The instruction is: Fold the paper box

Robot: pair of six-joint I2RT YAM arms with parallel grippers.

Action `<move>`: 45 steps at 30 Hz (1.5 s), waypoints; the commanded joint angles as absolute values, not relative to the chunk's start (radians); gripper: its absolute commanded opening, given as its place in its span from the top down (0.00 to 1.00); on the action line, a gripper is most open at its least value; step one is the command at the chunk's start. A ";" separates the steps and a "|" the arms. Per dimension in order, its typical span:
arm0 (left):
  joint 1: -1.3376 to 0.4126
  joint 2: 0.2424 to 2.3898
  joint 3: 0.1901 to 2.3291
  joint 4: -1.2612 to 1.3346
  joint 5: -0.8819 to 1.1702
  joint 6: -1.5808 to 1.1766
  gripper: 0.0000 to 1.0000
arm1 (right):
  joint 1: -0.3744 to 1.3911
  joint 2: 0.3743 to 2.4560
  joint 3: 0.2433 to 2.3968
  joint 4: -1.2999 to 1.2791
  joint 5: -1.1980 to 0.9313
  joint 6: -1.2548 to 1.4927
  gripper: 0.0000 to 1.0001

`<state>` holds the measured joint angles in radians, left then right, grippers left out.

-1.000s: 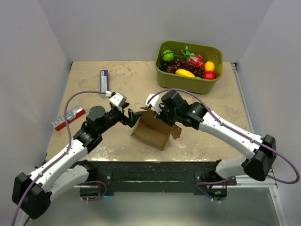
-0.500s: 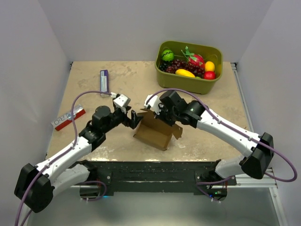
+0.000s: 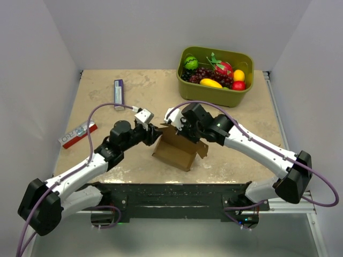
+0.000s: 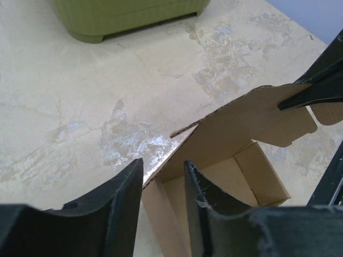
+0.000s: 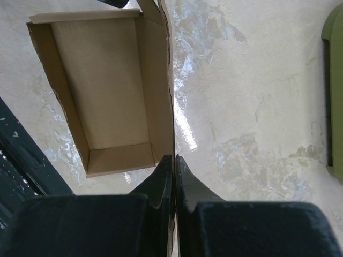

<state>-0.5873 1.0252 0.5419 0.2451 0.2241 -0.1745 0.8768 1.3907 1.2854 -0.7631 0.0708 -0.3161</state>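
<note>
The brown paper box (image 3: 172, 152) stands open-topped in the middle of the table, its flaps up. My left gripper (image 3: 155, 134) is at the box's left end. In the left wrist view its jaws (image 4: 163, 163) straddle the end wall of the box (image 4: 214, 176), one finger inside and one outside, with a gap still showing on both sides. My right gripper (image 3: 174, 126) is over the far side of the box. The right wrist view shows it (image 5: 173, 158) shut on the thin edge of a wall of the box (image 5: 102, 91).
A green bin (image 3: 214, 96) of toy fruit stands at the back right, also seen as the bin (image 4: 128, 16) and the bin (image 5: 335, 96) in the wrist views. A slim purple-and-white box (image 3: 119, 92) lies back left. A red-and-white box (image 3: 78, 134) lies at the left edge.
My left arm has moved right up to the box and its jaws have narrowed around the end wall. The right gripper has kept its hold and place.
</note>
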 commanded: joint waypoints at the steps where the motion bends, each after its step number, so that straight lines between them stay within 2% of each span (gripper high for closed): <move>1: -0.633 1.034 0.566 0.242 0.170 -0.163 0.64 | 0.885 1.367 1.336 -0.770 0.129 -0.327 1.00; 5: -0.696 1.066 0.586 0.218 0.094 -0.160 0.77 | 0.887 1.351 1.327 -0.752 0.164 -0.325 1.00; 10: -0.752 1.104 0.614 0.198 0.017 -0.192 0.80 | 0.893 1.341 1.324 -0.742 0.198 -0.316 1.00; 17: -0.764 1.158 0.603 0.247 0.003 -0.265 0.91 | 0.896 1.332 1.310 -0.732 0.209 -0.313 1.00; 28: -0.773 1.198 0.540 0.353 -0.040 -0.393 0.93 | 0.899 1.328 1.278 -0.695 0.219 -0.264 1.00; 29: -0.776 1.206 0.543 0.351 -0.058 -0.370 0.96 | 0.899 1.328 1.275 -0.692 0.235 -0.255 0.98; 32: -0.778 1.203 0.540 0.342 -0.103 -0.331 1.00 | 0.899 1.304 1.253 -0.669 0.274 -0.187 0.73; 33: -0.778 1.201 0.541 0.341 -0.109 -0.299 1.00 | 0.899 1.293 1.244 -0.661 0.284 -0.140 0.56; 35: -0.778 1.192 0.532 0.350 -0.103 -0.241 1.00 | 0.899 1.246 1.213 -0.644 0.291 -0.092 0.44; 37: -0.778 1.183 0.528 0.359 -0.091 -0.204 1.00 | 0.899 1.207 1.165 -0.629 0.322 -0.028 0.27; 39: -0.779 1.177 0.531 0.348 -0.095 -0.169 1.00 | 0.899 1.154 1.140 -0.621 0.380 0.056 0.20; 45: -0.778 1.155 0.531 0.333 -0.112 -0.130 1.00 | 0.894 1.054 1.052 -0.609 0.482 0.167 0.06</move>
<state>-0.7750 1.1908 0.5285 0.3035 -0.0837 -0.1932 0.8921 1.0962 1.0969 -0.6582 0.3748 0.0456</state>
